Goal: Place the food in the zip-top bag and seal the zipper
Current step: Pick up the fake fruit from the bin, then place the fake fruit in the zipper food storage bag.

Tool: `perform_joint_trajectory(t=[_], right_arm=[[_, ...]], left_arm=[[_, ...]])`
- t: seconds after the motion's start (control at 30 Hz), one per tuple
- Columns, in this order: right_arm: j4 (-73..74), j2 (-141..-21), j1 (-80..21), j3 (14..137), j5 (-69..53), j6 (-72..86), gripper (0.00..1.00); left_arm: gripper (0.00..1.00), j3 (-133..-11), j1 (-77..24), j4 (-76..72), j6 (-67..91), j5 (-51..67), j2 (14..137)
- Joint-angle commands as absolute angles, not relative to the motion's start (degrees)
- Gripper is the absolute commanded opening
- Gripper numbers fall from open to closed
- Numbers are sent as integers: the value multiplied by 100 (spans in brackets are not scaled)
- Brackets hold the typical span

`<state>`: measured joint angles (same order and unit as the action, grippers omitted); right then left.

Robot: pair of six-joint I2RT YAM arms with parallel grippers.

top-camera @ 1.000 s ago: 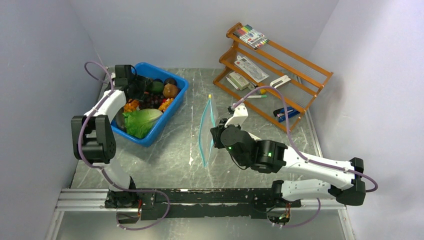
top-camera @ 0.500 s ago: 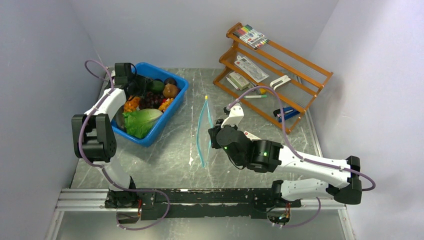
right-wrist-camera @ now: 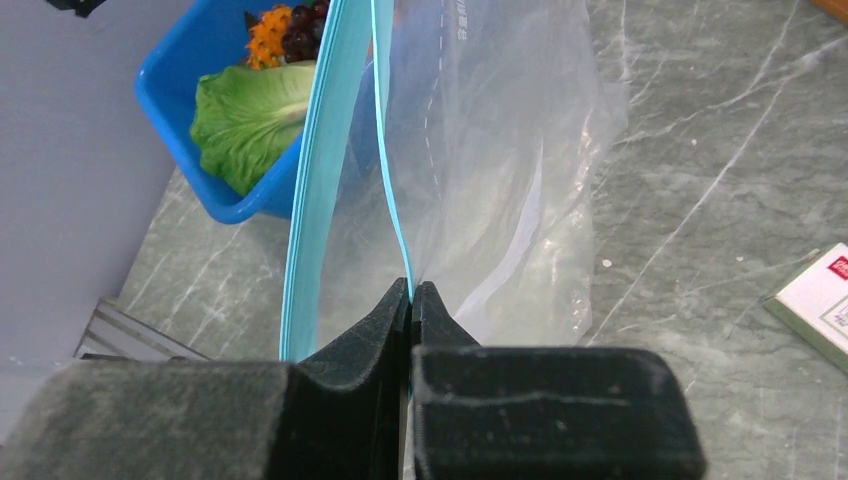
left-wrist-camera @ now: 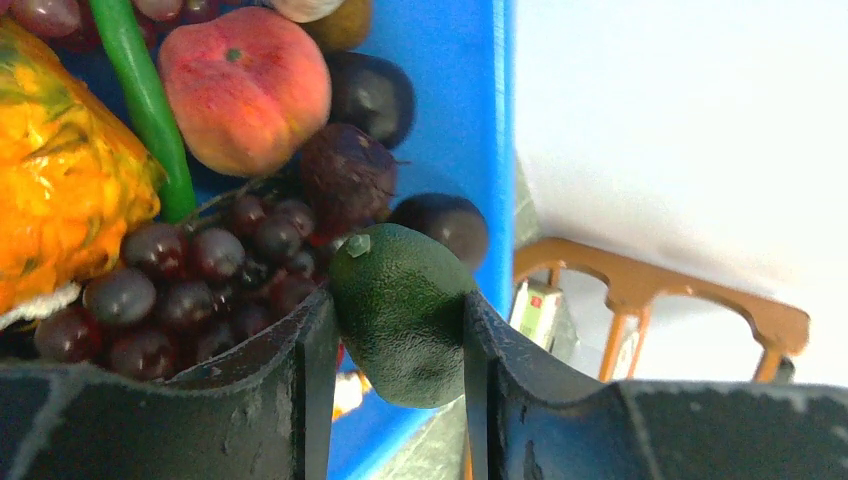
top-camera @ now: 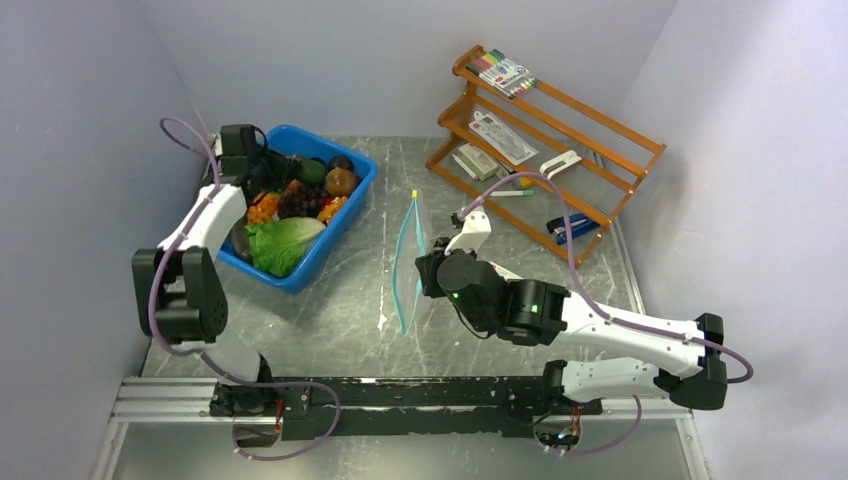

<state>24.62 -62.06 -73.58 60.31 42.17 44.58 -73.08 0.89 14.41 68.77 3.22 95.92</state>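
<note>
My left gripper [left-wrist-camera: 398, 320] is shut on a dark green avocado [left-wrist-camera: 402, 310] and holds it over the blue bin [top-camera: 345, 222] at the far left. The bin holds more food: green lettuce [top-camera: 283, 242], purple grapes [left-wrist-camera: 190, 285], a peach [left-wrist-camera: 245, 88] and an orange piece [left-wrist-camera: 65, 200]. My right gripper [right-wrist-camera: 411, 292] is shut on one lip of the teal-blue zipper [right-wrist-camera: 385, 170] and holds the clear zip-top bag [top-camera: 412, 262] upright at mid-table, mouth parted toward the bin. The other lip [right-wrist-camera: 310, 200] hangs free.
An orange wooden rack [top-camera: 545, 140] at the back right carries markers [top-camera: 503, 72] and white stationery packs. A small box [right-wrist-camera: 815, 300] lies on the grey marble table right of the bag. Walls close in on the left, back and right.
My left gripper has risen with the avocado. My right gripper has kept the bag in almost the same place.
</note>
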Motion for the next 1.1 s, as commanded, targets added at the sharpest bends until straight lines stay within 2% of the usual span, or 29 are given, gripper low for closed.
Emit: perform_joint_trajectory(t=[0.0,0.1,0.23,0.47,0.97,1.07], right_arm=[[2361,-6164,-7356,5972,4117,4692,0],[2329,-6206,-7356,5945,4083,4747,0],[2420,-6310,-7353,6000,4115,4824,0],[2418,-6631,-7348,6220,3893,4935,0],[2387,-7208,-7339,6549,3651,5056,0],[2470,-7310,-7321,6621,3699,5099,0]], left_arm=[[31,-6778,126,712,6081,532,8601],[29,-6190,81,290,5853,760,7933],[25,-6079,-76,714,5288,904,7352],[26,-5478,-653,747,4815,1429,6137],[23,-4055,-1538,-255,5033,3368,4013],[24,-3616,-1606,-881,5423,3701,3737]])
